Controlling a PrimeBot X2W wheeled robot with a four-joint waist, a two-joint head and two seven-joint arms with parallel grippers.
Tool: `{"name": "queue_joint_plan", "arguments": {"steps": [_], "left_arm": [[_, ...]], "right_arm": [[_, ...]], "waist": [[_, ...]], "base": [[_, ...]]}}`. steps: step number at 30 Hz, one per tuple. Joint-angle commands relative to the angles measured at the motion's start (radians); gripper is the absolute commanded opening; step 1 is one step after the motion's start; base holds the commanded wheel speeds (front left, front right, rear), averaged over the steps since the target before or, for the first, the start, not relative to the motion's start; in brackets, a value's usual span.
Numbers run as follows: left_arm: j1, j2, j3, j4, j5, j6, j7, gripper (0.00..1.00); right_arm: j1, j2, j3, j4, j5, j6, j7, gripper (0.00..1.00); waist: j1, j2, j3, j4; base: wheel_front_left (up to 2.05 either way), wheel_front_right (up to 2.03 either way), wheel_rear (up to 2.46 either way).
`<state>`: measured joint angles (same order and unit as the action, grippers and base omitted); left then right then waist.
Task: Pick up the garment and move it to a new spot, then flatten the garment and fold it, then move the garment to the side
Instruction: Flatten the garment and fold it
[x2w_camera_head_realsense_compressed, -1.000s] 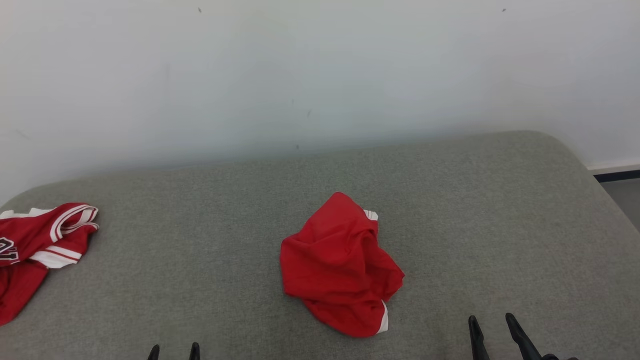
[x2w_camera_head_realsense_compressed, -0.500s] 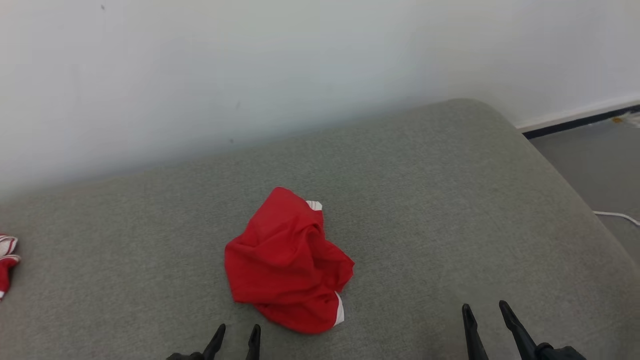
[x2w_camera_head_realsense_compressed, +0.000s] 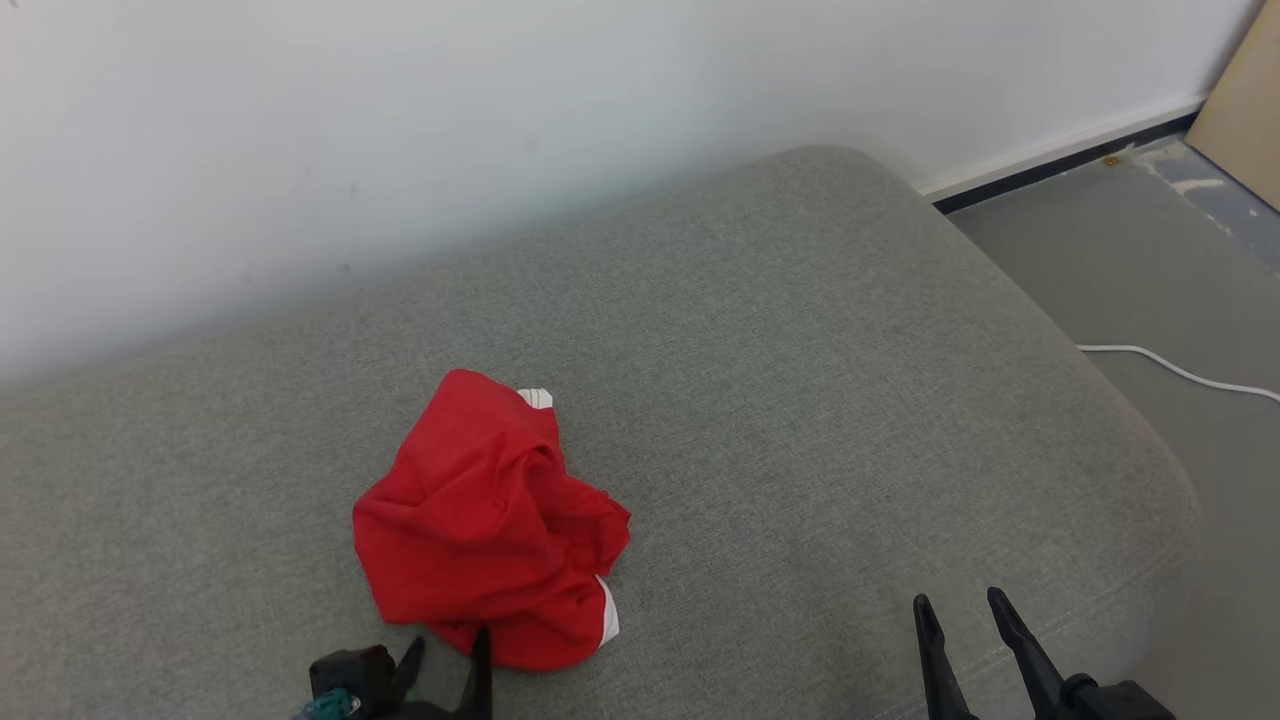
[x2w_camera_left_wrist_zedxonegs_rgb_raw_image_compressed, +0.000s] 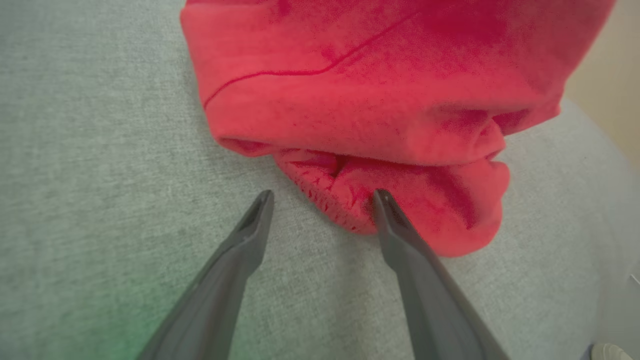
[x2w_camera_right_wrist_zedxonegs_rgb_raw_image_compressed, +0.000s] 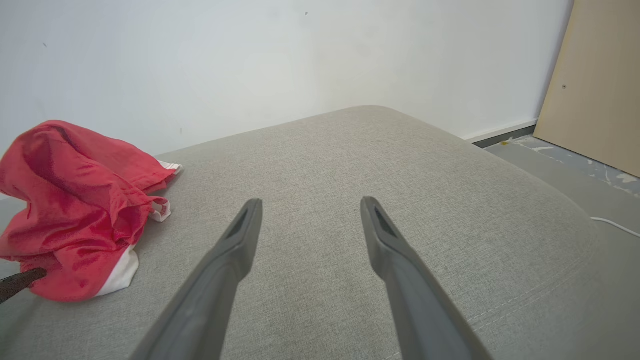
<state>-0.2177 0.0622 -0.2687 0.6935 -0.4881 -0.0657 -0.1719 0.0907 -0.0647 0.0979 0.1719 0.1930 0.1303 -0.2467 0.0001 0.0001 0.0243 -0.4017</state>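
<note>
Garment (x2w_camera_head_realsense_compressed: 485, 520): a red, crumpled heap with white trim, lying on the grey couch (x2w_camera_head_realsense_compressed: 800, 350).
Garment's place: directly ahead of the left pincer (x2w_camera_head_realsense_compressed: 449, 642), with its near edge at that pincer's fingertips. It is well apart from the right pincer (x2w_camera_head_realsense_compressed: 955, 597), off to that pincer's left.
Long axis: in the head view the heap is longer than it is wide. It runs from a narrow far end, away from the left pincer, back to a broader near end at the fingertips, leaning slightly toward the right pincer as it nears.
Ends: a small white band (x2w_camera_head_realsense_compressed: 535, 398) marks the far end, and a white-edged hem (x2w_camera_head_realsense_compressed: 607, 625) sits at the near corner, on the side toward the right pincer.
Left pincer, wrist view (x2w_camera_left_wrist_zedxonegs_rgb_raw_image_compressed: 322, 195): the fingers are spread wide with nothing gripped. A rolled fold of the garment (x2w_camera_left_wrist_zedxonegs_rgb_raw_image_compressed: 375, 90) pokes into the gap. One fingertip (x2w_camera_left_wrist_zedxonegs_rgb_raw_image_compressed: 382, 200) sits at that fold, but I cannot tell if it touches. The other fingertip is over bare couch.
Right pincer, wrist view (x2w_camera_right_wrist_zedxonegs_rgb_raw_image_compressed: 310, 201): the fingers are spread wide and empty above bare couch, with the garment (x2w_camera_right_wrist_zedxonegs_rgb_raw_image_compressed: 75, 200) far to their left.
Beyond the right pincer: the couch's rounded end, then floor (x2w_camera_head_realsense_compressed: 1120, 260) with a white cable (x2w_camera_head_realsense_compressed: 1170, 368).
</note>
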Motion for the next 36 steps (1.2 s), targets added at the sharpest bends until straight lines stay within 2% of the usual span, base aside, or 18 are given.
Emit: {"name": "queue_joint_plan", "arguments": {"steps": [1,3,6,7,8,14,23,24,28,32,36], "left_arm": [[-0.021,-0.001,0.006,0.013,-0.005,0.016,0.006,1.0],[-0.036,-0.003,0.008,0.035,-0.007,0.035,0.012,1.0],[-0.056,-0.006,-0.003,0.052,-0.015,0.023,0.003,1.0],[-0.061,-0.006,-0.007,0.058,-0.015,0.023,0.003,0.57],[-0.07,-0.006,-0.013,0.061,-0.01,0.02,-0.004,0.0],[-0.117,-0.008,-0.029,0.026,0.006,0.015,-0.058,0.0],[-0.225,-0.013,-0.107,-0.175,0.017,-0.008,-0.079,0.0],[-0.266,-0.012,-0.15,-0.22,-0.004,-0.012,-0.057,0.0],[-0.339,-0.012,-0.227,-0.277,-0.046,-0.006,-0.018,0.0],[-0.434,-0.012,-0.337,-0.345,-0.125,0.016,-0.013,0.0],[-0.514,-0.012,-0.421,-0.421,-0.287,0.047,-0.053,0.0]], "right_arm": [[-0.008,0.003,0.0,0.001,0.007,0.001,-0.004,1.0],[-0.009,0.003,-0.002,0.002,0.008,0.001,-0.006,1.0],[-0.01,0.004,-0.002,0.005,0.009,0.001,-0.008,1.0],[-0.01,0.004,-0.002,0.006,0.009,0.001,-0.008,1.0],[-0.011,0.004,-0.002,0.006,0.009,0.001,-0.008,1.0],[-0.01,0.003,0.0,0.009,0.009,0.001,-0.009,1.0],[-0.006,-0.005,0.011,0.016,0.016,0.001,-0.006,1.0],[-0.007,-0.006,0.015,0.016,0.016,0.001,-0.005,1.0],[-0.011,-0.006,0.021,0.019,0.018,0.001,-0.004,1.0],[-0.017,-0.005,0.034,0.024,0.021,0.001,-0.004,1.0],[-0.023,-0.004,0.046,0.031,0.024,0.001,-0.005,1.0]], "waist": [[-0.0001,-0.0001,0.011,-0.015],[-0.0001,-0.0001,0.012,-0.019],[-0.0001,-0.0001,0.012,-0.023],[-0.0001,-0.0001,0.012,-0.023],[-0.0001,-0.0001,0.011,-0.023],[-0.0001,-0.0001,0.001,-0.013],[-0.0001,-0.0001,-0.023,0.001],[-0.0001,-0.0001,-0.027,0.002],[-0.0001,-0.0001,-0.032,0.0],[-0.0001,-0.0001,-0.033,-0.012],[-0.0001,-0.0001,-0.033,-0.028]], "base": [[0.0,0.0,0.0],[0.0,0.0,0.0],[0.0,0.0,0.0],[0.0,0.0,0.0],[0.0,0.0,0.0],[0.0,0.0,0.0],[0.0,0.0,0.0],[0.0,0.0,0.0],[0.0,0.0,0.0],[0.0,0.0,0.0],[0.0,0.0,0.0]]}}
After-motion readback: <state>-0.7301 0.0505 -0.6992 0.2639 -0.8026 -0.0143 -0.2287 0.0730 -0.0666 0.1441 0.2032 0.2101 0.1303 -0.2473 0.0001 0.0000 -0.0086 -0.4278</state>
